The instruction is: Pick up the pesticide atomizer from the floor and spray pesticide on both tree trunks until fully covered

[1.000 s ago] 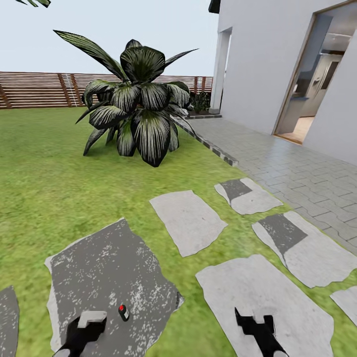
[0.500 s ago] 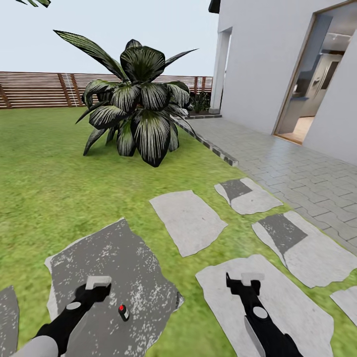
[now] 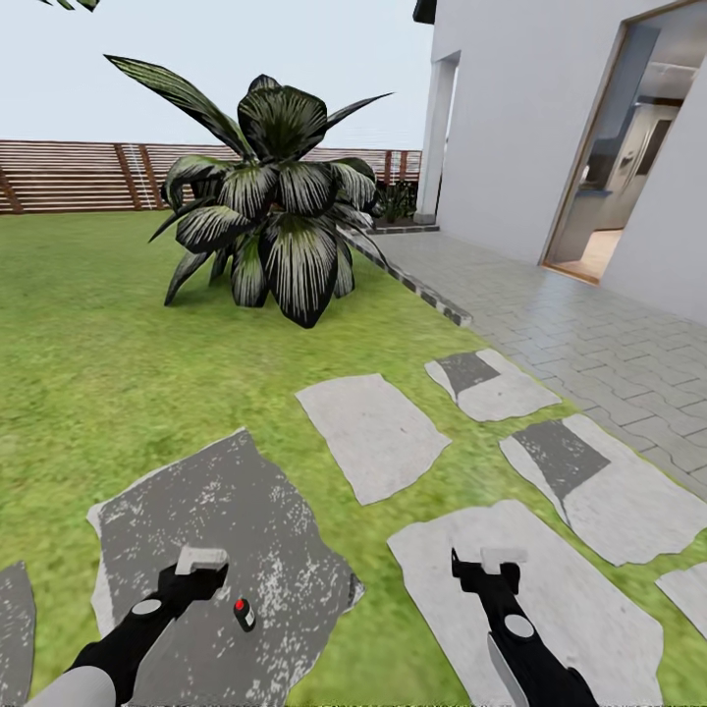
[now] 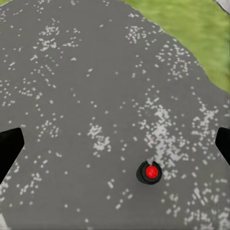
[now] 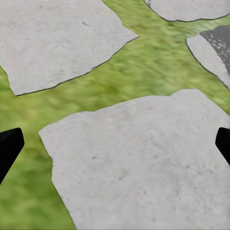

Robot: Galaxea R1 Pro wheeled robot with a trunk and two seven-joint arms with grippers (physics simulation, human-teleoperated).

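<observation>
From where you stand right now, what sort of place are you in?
A back garden beside a house, by the look of it: grass lawn with grey stepping stones, a brown slat fence at the far edge, and a paved path along the white house wall.

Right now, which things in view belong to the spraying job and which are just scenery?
Job:
- pesticide atomizer, standing on a dark stepping stone
- left gripper, open beside it
- grass

Scenery:
- broad-leaved plant
- wooden fence
- paved path
- house wall
</observation>
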